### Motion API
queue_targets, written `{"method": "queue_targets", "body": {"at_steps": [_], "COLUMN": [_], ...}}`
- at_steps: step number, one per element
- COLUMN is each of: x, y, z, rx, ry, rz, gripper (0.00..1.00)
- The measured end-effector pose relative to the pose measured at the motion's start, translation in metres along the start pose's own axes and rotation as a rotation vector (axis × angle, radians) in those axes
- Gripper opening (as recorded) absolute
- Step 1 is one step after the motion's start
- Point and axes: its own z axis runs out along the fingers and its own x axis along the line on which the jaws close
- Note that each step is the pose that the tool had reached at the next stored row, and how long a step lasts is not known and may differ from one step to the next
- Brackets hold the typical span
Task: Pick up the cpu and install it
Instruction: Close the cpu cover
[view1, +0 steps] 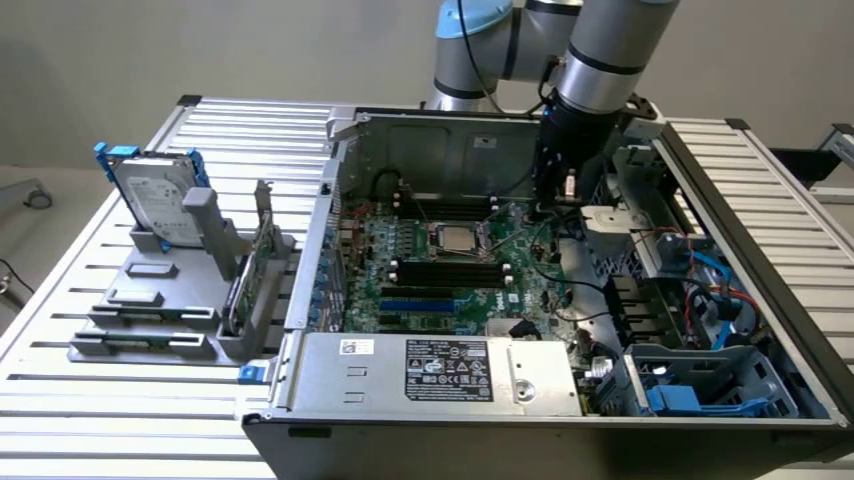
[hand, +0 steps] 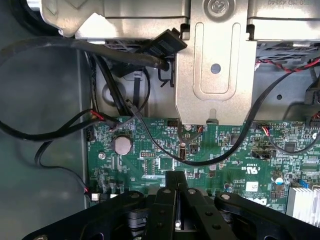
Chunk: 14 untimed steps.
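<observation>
At the exterior view's left, a grey rack (view1: 160, 300) stands on the slatted metal surface (view1: 107, 420) and holds a hard drive (view1: 150, 200) with blue brackets, standing on edge. Just beside it, an expansion card (view1: 254, 275) stands upright in the same rack.

Next comes the open computer case (view1: 441, 130), with its green motherboard (view1: 441, 270) lying flat inside and a power supply (view1: 454, 372) with a black label along the near wall. The cpu (view1: 454, 238), a small silver square, sits in the socket near the middle of the motherboard, with black memory slots just below it.

To the right of the cpu and apart from it, the arm (view1: 601, 50) reaches down into the case, and the gripper (view1: 554, 200) hangs close over the board's far right corner. In the wrist view the gripper (hand: 176, 176) is clenched, its black fingers (hand: 167, 200) pressed together with nothing seen between them, above the motherboard (hand: 225, 145). Nearby are a round coin battery (hand: 122, 145), looping black cables (hand: 60, 127) and a silver metal bracket (hand: 212, 65).

At the exterior view's far right, blue plastic drive bays (view1: 701, 385) fill the case's corner.
</observation>
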Motion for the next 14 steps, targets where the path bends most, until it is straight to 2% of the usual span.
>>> {"method": "queue_targets", "body": {"at_steps": [5, 8, 10, 14], "x": [0.0000, 0.0000, 0.0000, -0.0002], "y": [-0.0002, -0.0005, -0.0011, -0.0032], "z": [0.0013, 0.0018, 0.0019, 0.0021], "rx": [0.0286, 0.0483, 0.0689, 0.1240], "ry": [0.0021, 0.0036, 0.0063, 0.0128], "rz": [-0.001, 0.000, 0.000, 0.001], "gripper": [0.11, 0.11, 0.11, 0.11]}}
